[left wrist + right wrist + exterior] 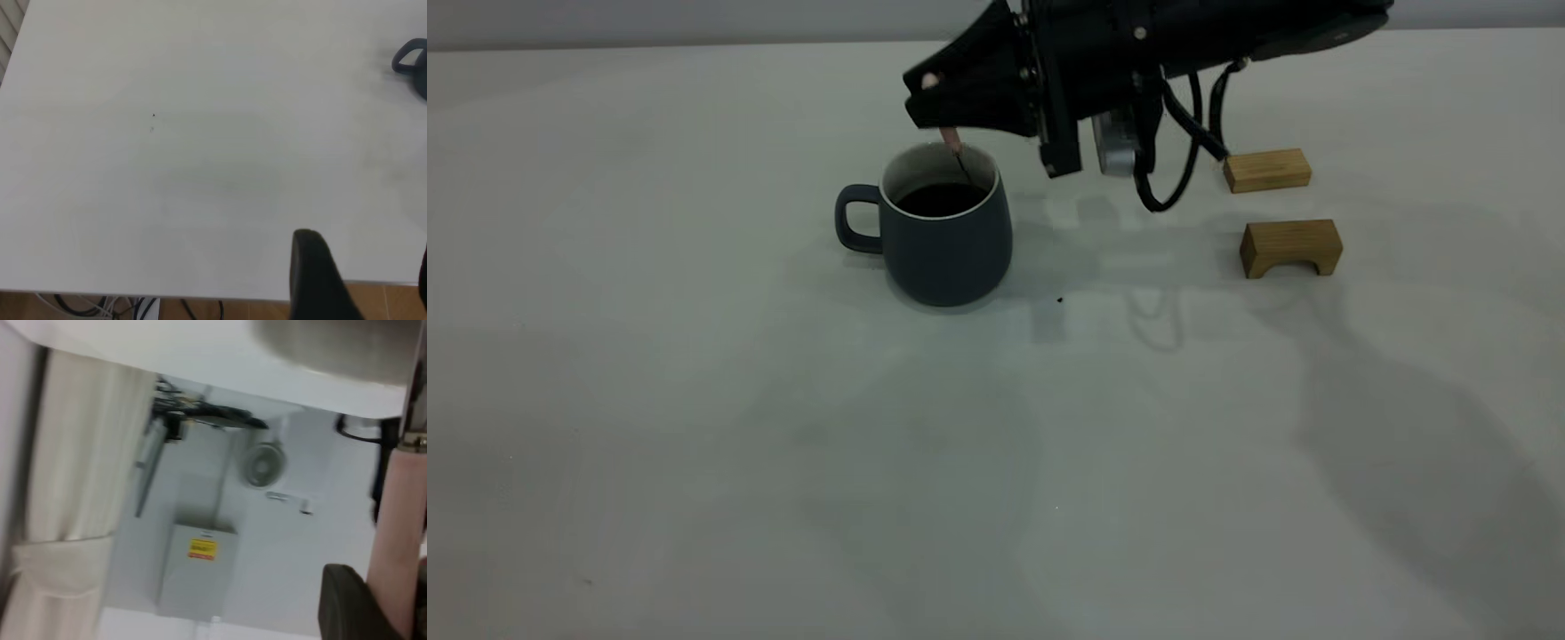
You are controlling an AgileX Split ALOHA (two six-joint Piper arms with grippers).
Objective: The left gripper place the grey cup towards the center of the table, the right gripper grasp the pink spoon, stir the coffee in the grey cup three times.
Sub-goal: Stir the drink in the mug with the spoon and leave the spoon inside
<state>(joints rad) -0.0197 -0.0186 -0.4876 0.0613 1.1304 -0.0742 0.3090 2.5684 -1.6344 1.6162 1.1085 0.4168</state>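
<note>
The grey cup stands upright near the middle of the table, its handle to the left, with dark coffee inside. My right gripper hovers just above the cup's rim, shut on the pink spoon, whose thin metal neck slants down into the cup. In the right wrist view the pink spoon handle runs between the fingers. My left gripper is outside the exterior view. It is open with nothing in it, over the table's edge, and the cup handle lies far from it.
Two tan wooden blocks sit right of the cup, a flat one farther back and an arch-shaped one nearer. Black cables hang under the right arm. Bare table stretches in front of the cup and to its left.
</note>
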